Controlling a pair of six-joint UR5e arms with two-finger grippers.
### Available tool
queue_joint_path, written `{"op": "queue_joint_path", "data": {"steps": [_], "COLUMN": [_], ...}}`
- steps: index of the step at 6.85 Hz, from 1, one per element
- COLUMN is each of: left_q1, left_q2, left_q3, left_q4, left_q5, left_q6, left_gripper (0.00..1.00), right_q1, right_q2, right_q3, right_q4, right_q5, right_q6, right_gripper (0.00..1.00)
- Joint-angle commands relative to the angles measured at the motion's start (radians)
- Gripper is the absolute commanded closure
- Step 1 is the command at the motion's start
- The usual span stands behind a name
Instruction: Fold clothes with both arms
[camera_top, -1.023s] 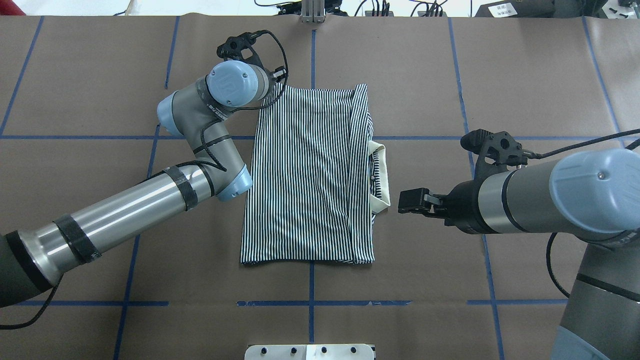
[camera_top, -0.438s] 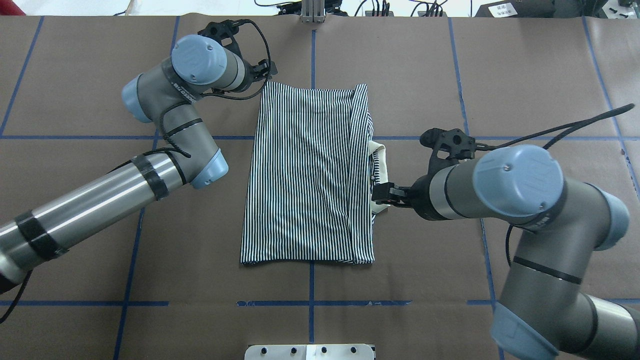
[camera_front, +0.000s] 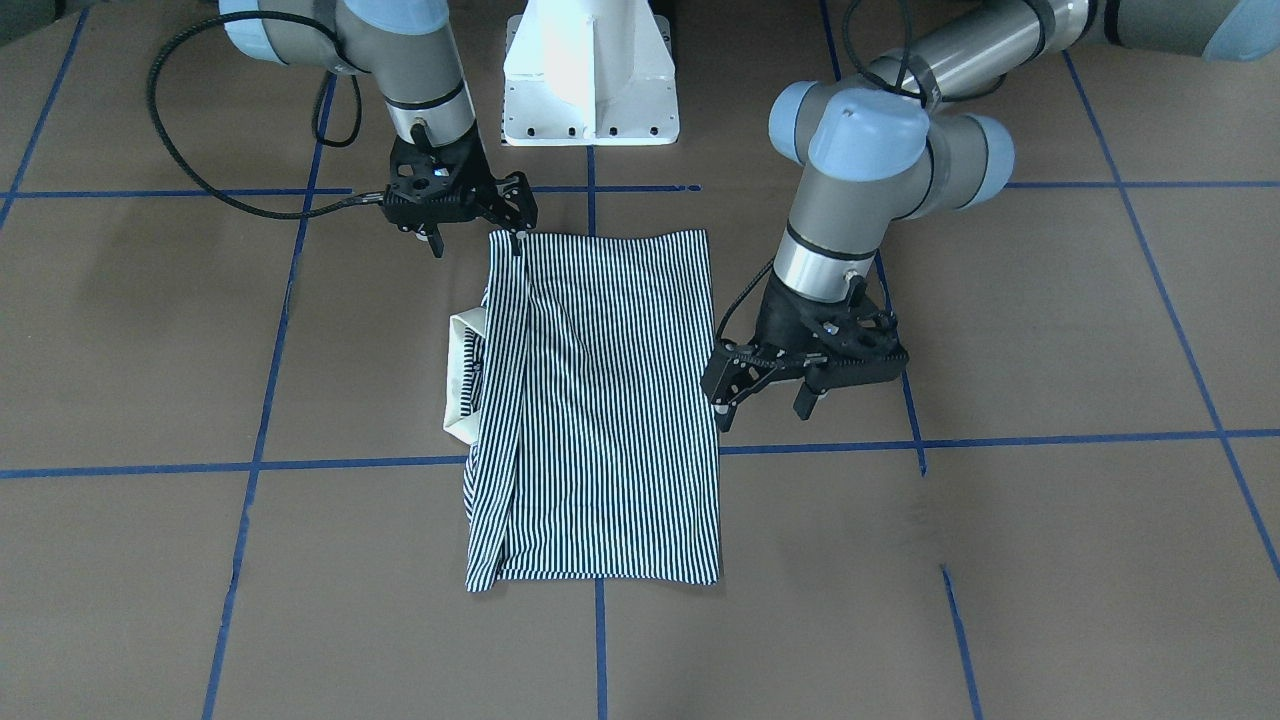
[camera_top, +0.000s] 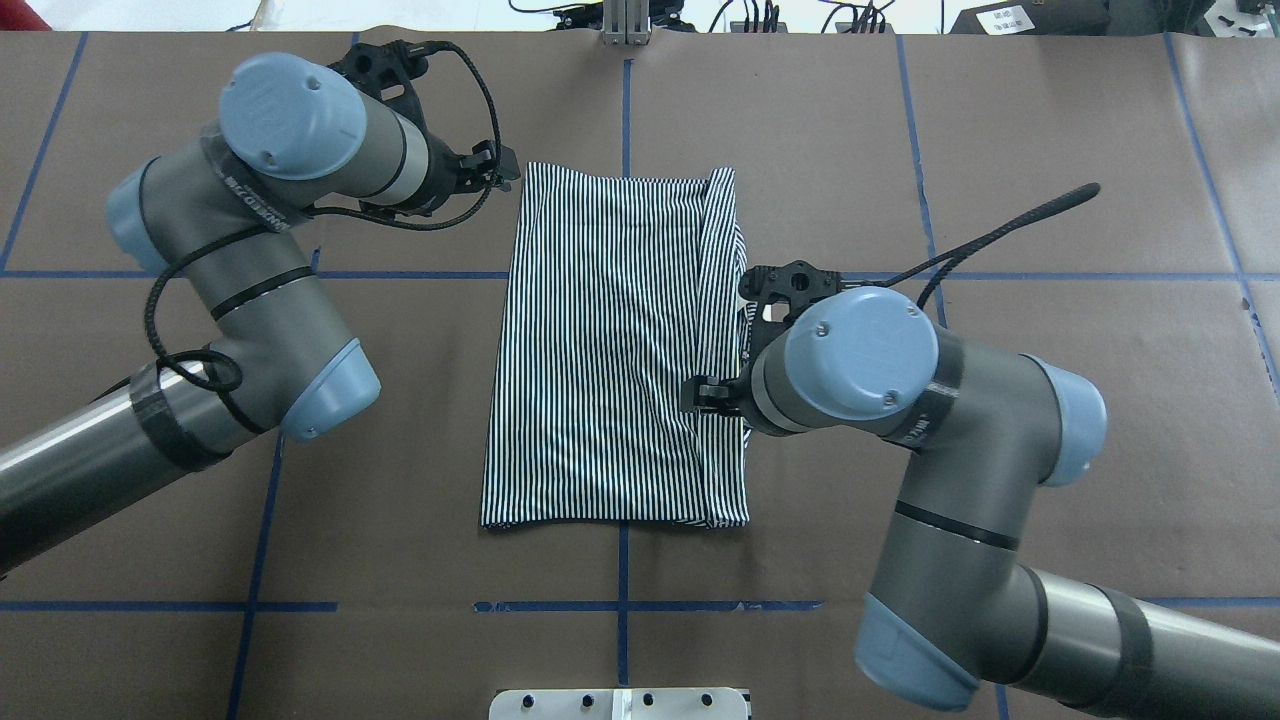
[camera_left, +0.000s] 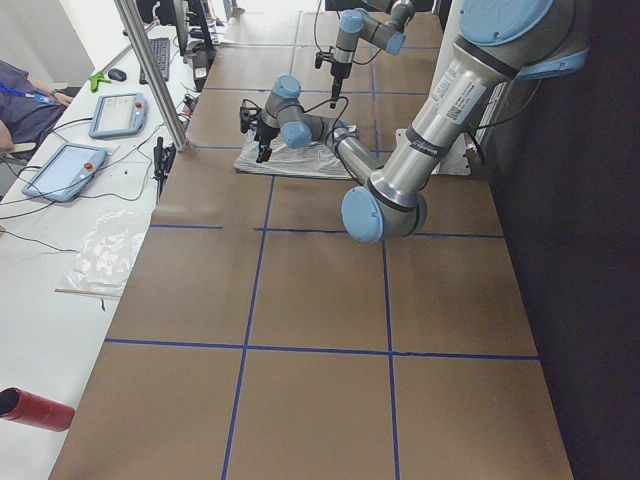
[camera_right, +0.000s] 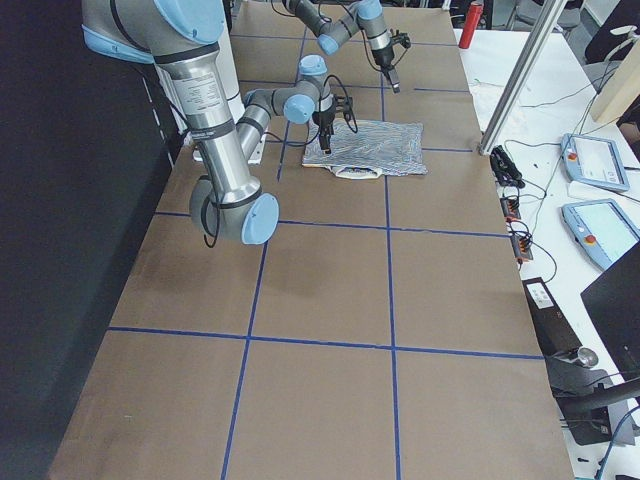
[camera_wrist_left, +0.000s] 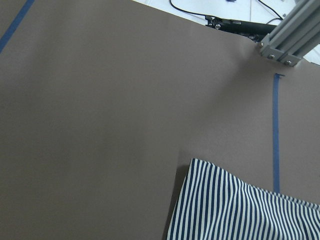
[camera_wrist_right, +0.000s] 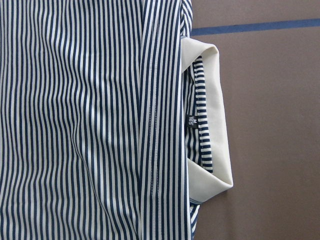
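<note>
The striped polo shirt (camera_top: 610, 350) lies flat on the table, folded into a long rectangle. Its cream collar (camera_front: 460, 380) sticks out on my right side and shows in the right wrist view (camera_wrist_right: 215, 115). My left gripper (camera_front: 762, 408) is open and empty, hovering beside the shirt's left edge; overhead it is by the far left corner (camera_top: 505, 172). My right gripper (camera_front: 478, 242) is open and empty, above the shirt's right side (camera_top: 690, 395). The left wrist view shows only a shirt corner (camera_wrist_left: 235, 210).
Brown paper with blue tape lines (camera_top: 620, 606) covers the table. The white pedestal base (camera_front: 590, 90) stands at the robot's side. An aluminium post (camera_wrist_left: 290, 35) rises at the far edge. Side benches hold tablets (camera_left: 65, 170) and a red cylinder (camera_left: 35, 410).
The left gripper has drawn back leftward off the shirt's far left corner. The right gripper has moved left from beside the collar to above the shirt's right side. The shirt has not moved.
</note>
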Motion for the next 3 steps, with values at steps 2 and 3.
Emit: {"op": "queue_joint_path", "data": {"steps": [2, 3], "left_q1": [0.003, 0.003], "left_q2": [0.121, 0.124], "left_q3": [-0.250, -0.262], "left_q4": [0.113, 0.122], "left_q5": [-0.063, -0.065], "left_q6": [0.004, 0.007], "left_gripper": [0.00, 0.00], "right_q1": [-0.050, -0.068], "right_q2": [0.167, 0.187], "right_q3": [-0.188, -0.251], "right_q4": [-0.172, -0.171], "right_q5": [-0.003, -0.003], "right_q6": [-0.022, -0.025], "right_gripper": [0.00, 0.00]}}
